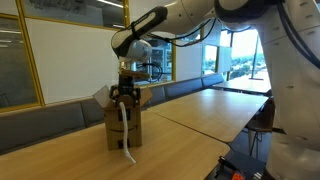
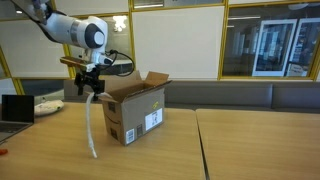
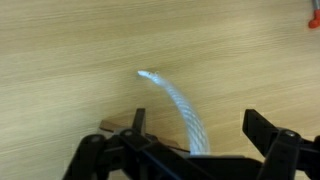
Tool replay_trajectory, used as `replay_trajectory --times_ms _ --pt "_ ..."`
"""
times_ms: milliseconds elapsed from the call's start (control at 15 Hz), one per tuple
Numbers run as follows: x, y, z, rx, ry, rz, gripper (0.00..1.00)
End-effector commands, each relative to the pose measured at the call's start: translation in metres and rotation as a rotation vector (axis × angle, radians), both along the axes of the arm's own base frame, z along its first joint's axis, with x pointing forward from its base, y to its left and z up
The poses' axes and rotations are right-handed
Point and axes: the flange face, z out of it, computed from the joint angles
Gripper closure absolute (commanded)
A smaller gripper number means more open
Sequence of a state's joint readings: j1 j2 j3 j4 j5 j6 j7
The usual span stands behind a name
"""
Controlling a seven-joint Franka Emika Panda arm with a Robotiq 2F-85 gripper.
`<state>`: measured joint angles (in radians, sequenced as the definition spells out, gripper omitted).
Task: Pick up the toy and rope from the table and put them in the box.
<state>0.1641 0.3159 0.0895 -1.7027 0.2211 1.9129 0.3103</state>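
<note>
My gripper [image 2: 91, 88] is open at the rope [image 2: 92, 125], a whitish cord that hangs over the edge of the box, its lower end close to the table [image 2: 240, 145]. The gripper is just beside the brown cardboard box [image 2: 138, 112], level with its open top flaps. In an exterior view the gripper [image 1: 125, 94] is over the box [image 1: 112, 128] and the rope [image 1: 125, 128] hangs down its front. The wrist view shows the rope [image 3: 178, 105] below the jaws [image 3: 197, 150] over the tan table top [image 3: 70, 60]. The toy is not in view.
A laptop [image 2: 14, 108] and a white object [image 2: 48, 104] sit on the table to one side of the box. A small red-orange thing [image 3: 314, 20] lies at the edge of the wrist view. A bench seat [image 2: 250, 95] and glass walls run behind the table.
</note>
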Motion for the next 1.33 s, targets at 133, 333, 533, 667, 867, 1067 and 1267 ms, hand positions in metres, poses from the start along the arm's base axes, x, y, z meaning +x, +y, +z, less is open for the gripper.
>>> replay_trajectory --times_ms 133,333,533,667,867,1067,1267 --pt "0.019 0.007 -0.005 0.011 -0.015 -0.001 0.26" --pt "0.022 0.007 -0.005 0.011 -0.018 -0.003 0.49" --pt "0.024 0.008 -0.002 0.008 -0.026 -0.005 0.72" --pt "0.025 0.01 0.0 0.008 -0.031 -0.004 0.85" --pt "0.025 0.011 0.003 0.006 -0.037 -0.002 0.91" --pt "0.023 0.015 0.013 0.004 -0.05 0.004 0.87" --pt "0.023 0.022 0.03 0.004 -0.079 0.009 0.85"
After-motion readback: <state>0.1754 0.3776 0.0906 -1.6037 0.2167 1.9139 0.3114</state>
